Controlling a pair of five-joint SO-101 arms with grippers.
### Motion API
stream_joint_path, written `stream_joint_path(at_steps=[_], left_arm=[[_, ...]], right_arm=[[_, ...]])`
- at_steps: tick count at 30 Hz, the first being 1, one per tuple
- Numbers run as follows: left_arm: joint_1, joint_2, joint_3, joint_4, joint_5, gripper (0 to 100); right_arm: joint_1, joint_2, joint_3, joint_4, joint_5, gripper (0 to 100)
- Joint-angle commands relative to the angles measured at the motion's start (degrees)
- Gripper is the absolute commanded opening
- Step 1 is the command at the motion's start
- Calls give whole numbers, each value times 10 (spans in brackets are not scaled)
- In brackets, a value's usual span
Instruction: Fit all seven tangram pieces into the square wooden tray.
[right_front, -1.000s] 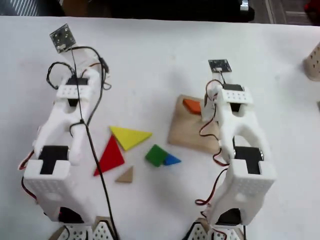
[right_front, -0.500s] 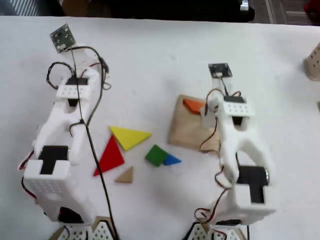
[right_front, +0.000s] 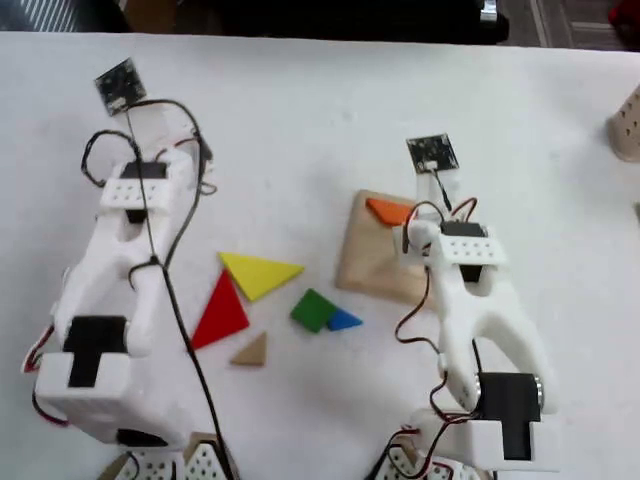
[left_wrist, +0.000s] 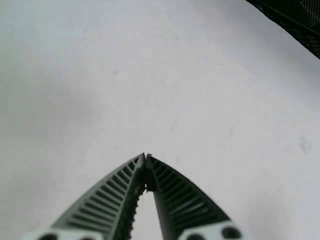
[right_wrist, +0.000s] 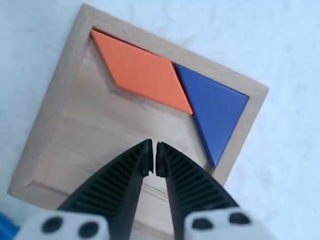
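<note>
Loose pieces, tray and both grippers, ordered from the arm bases outward. On the white table (right_front: 300, 120), 5 of the 7 pieces lie unplaced on the left-arm side of the square wooden tray (right_front: 368, 268). The small tan triangle (right_front: 250, 350) is nearest the bases. Beyond it come the red triangle (right_front: 222, 310), the green square (right_front: 313, 310) touching the small blue triangle (right_front: 346, 320), and the yellow triangle (right_front: 260, 272). All 5 are near the tray but apart from its rim. Inside the tray, the orange parallelogram (right_wrist: 141, 69) runs along the far rim. The large blue triangle (right_wrist: 214, 109) meets it edge to edge and fills the adjoining corner. This packing probably keeps the rest of the floor as 1 open area for the 5 pieces to come. The right gripper (right_wrist: 153, 150) hangs over that bare floor, just beside the parallelogram's inner edge. Its fingers are drawn together to a thin slit and hold nothing, which suggests a tip posed to nudge rather than to grasp. The left gripper (left_wrist: 146, 159) is well apart from the tray, beyond the loose pieces, over bare table. Its fingers are pressed together and empty, apparently parked out of the way.
</note>
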Motion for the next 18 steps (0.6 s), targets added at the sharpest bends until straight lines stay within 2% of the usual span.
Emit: stream_joint_path(at_steps=[1, 5, 8, 13, 18], left_arm=[[-44, -94, 56, -2, -17, 24], [-71, -123, 131, -2, -144, 24], [-87, -126, 168, -2, -212, 24], [-116, -126, 184, -4, -234, 25], [-111, -124, 190, -62, -234, 24]], right_arm=[[-7, -30, -2, -8, 11, 18], [-7, -31, -2, -7, 9, 19], [-7, -30, -2, -7, 8, 19], [-25, -36, -10, 24, 11, 19], [-95, -95, -75, 189, 11, 19]])
